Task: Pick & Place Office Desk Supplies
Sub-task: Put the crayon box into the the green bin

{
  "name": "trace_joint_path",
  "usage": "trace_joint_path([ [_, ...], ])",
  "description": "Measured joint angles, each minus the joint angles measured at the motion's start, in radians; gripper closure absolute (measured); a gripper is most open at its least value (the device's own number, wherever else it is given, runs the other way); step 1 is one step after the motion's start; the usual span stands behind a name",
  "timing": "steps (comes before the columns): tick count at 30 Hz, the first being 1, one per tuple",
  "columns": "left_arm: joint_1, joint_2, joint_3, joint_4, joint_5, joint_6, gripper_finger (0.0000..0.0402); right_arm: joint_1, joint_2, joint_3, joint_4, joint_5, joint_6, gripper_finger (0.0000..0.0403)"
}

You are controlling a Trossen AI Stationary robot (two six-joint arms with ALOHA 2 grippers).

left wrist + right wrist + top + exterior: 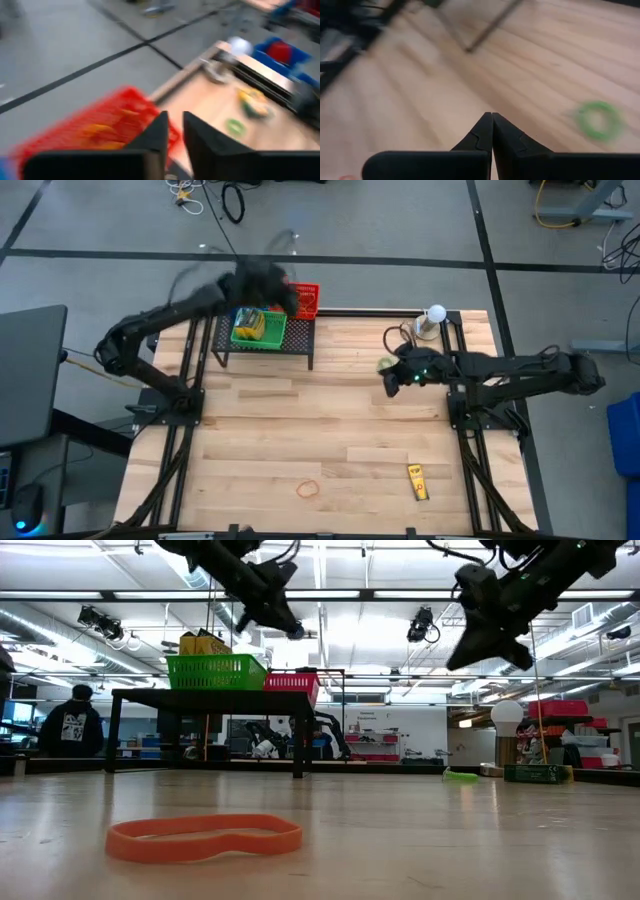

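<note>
My left gripper (291,299) hovers above the red basket (306,300), which stands beside a green basket (258,328) holding yellow crayon boxes (250,323) on a black stand (300,345). Its fingers (175,131) stand slightly open with nothing between them. My right gripper (390,383) hangs shut and empty above the table, just near of a green rubber band (386,364) that lies flat on the wood (598,119). Flat on the table near the front edge lie an orange rubber band (308,488) and a yellow crayon box (417,480).
A white ball on a round base (436,315) stands at the table's far right corner, with a dark cord loop (398,335) beside it. Bare wood spans the table's middle. In the low view, a person (72,725) stands in the room beyond.
</note>
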Motion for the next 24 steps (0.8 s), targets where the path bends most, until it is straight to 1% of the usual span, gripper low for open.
trace_joint_path([
  [2,-0.082,-0.016,-0.119,0.125,0.0,0.008,0.0379,-0.053,-0.018,0.042,-0.136,0.0,0.005,0.0396],
  [3,-0.123,-0.02,-0.18,0.203,-0.002,0.01,0.0389,-0.086,-0.025,0.06,-0.206,-0.001,-0.005,0.0396],
  [5,-0.201,-0.033,-0.294,0.397,-0.004,0.0,0.0393,-0.166,-0.035,0.088,-0.31,-0.027,-0.045,0.0397],
  [8,-0.296,-0.049,-0.426,0.703,-0.005,-0.051,0.0394,-0.328,-0.044,0.098,-0.39,-0.147,-0.147,0.04],
  [10,-0.348,-0.049,-0.486,0.837,-0.008,-0.086,0.0395,-0.448,-0.046,0.097,-0.429,-0.221,-0.222,0.04],
  [12,-0.39,-0.05,-0.52,0.928,-0.009,-0.104,0.0395,-0.567,-0.045,0.097,-0.465,-0.272,-0.296,0.04],
  [14,-0.425,-0.065,-0.528,0.962,-0.01,-0.11,0.0395,-0.681,-0.045,0.097,-0.502,-0.309,-0.368,0.0401],
  [17,-0.465,-0.094,-0.529,0.956,-0.011,-0.108,0.0395,-0.83,-0.039,0.097,-0.604,-0.317,-0.492,0.0401],
  [21,-0.503,-0.158,-0.529,0.92,-0.043,-0.077,0.0395,-0.962,-0.004,0.095,-0.672,-0.318,-0.644,0.0401],
  [24,-0.517,-0.218,-0.531,0.841,-0.072,-0.05,0.0395,-1.039,0.03,0.091,-0.649,-0.334,-0.754,0.04],
])
